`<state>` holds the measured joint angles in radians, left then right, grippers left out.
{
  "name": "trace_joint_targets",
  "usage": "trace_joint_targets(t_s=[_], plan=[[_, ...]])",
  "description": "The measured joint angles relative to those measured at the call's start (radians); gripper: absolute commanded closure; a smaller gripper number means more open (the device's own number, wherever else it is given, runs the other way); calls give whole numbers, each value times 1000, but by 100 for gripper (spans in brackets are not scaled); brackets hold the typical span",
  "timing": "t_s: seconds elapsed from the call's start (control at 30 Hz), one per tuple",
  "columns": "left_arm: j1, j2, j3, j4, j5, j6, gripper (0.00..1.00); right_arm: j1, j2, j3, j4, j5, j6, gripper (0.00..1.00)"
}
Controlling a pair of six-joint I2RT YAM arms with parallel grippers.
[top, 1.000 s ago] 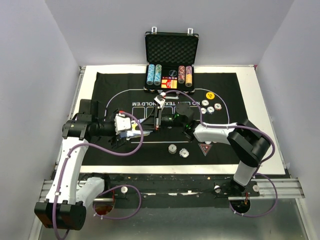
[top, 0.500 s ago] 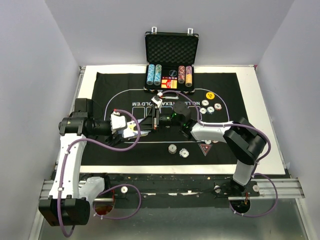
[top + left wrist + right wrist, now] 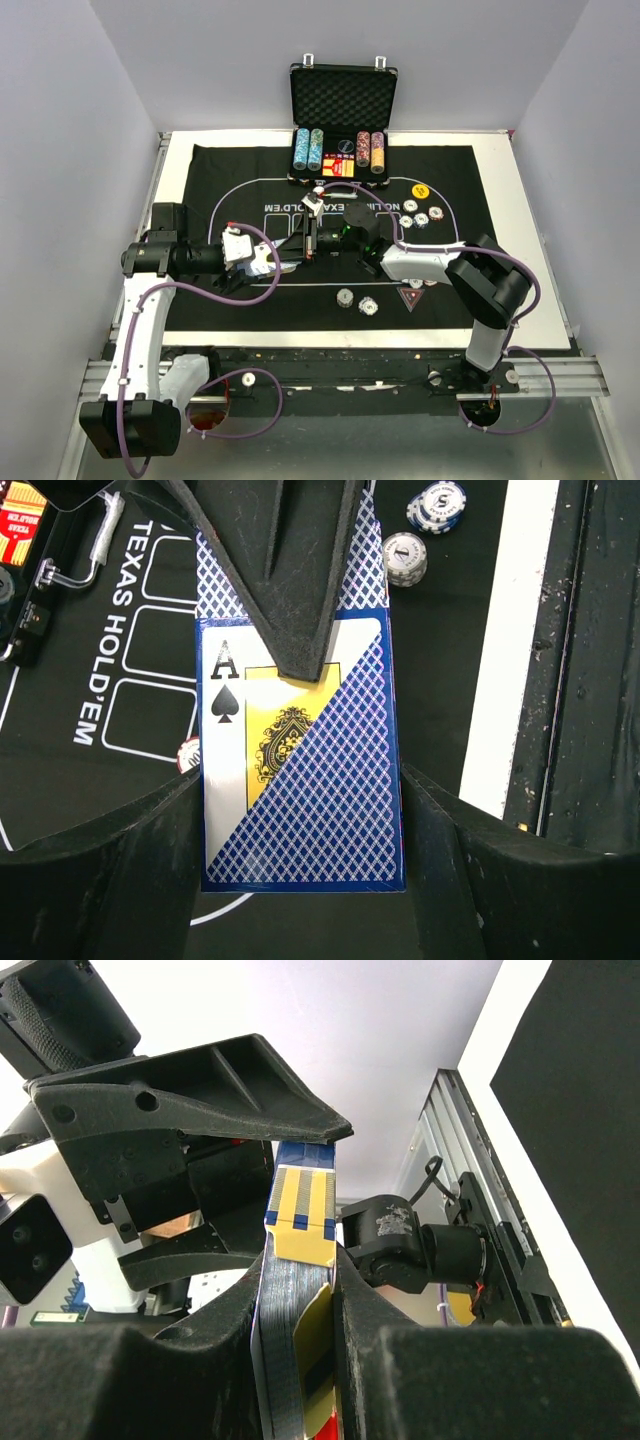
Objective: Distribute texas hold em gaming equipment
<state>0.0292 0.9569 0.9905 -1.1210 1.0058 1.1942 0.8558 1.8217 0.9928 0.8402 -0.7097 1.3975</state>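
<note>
A blue-backed playing card box [image 3: 300, 780], with an ace of spades on its face, sits between both arms above the mat's left middle. My left gripper [image 3: 300, 825] is closing on its lower end; in the top view it [image 3: 283, 262] reaches in from the left. My right gripper [image 3: 300, 1260] is shut on the same box [image 3: 295, 1250], whose yellow flap is open with card edges showing; it [image 3: 313, 240] comes from the right. Two striped chips [image 3: 356, 301] and a red triangular marker [image 3: 411, 297] lie near the mat's front. Four chips [image 3: 422, 214] and a yellow button [image 3: 421, 190] lie at right.
The black mat [image 3: 240, 170] covers the white table [image 3: 510, 200]. The open black case [image 3: 343, 100] with chip rows stands at the back centre. Two chips [image 3: 425, 530] show beside the box in the left wrist view. Purple cables loop off both arms.
The left gripper drew back to the left, then came right a little toward the right gripper. The right gripper edged left. The card box stays between them.
</note>
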Motion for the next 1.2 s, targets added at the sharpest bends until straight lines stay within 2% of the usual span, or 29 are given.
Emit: trace_joint_targets(t_s=[0.13,0.23,0.43,0.53,0.8,1.03,1.2], plan=[[2,-1,-13,16,2,-13,28,0,0,0,-14,0,-2,79],[4,7,-14,11,2,-2,32,0,0,0,-21,0,-3,74],[19,72,5,-47,31,51,49,0,-3,0,-51,1,-11,50],[24,110,21,-88,41,93,54,0,-21,0,-84,2,-26,45],[24,136,42,-153,58,169,54,0,-82,2,-213,11,-99,30],[24,86,22,-134,55,166,54,-4,-163,94,-543,85,-282,28],[24,83,16,-129,53,166,53,-13,-202,137,-702,121,-370,28]])
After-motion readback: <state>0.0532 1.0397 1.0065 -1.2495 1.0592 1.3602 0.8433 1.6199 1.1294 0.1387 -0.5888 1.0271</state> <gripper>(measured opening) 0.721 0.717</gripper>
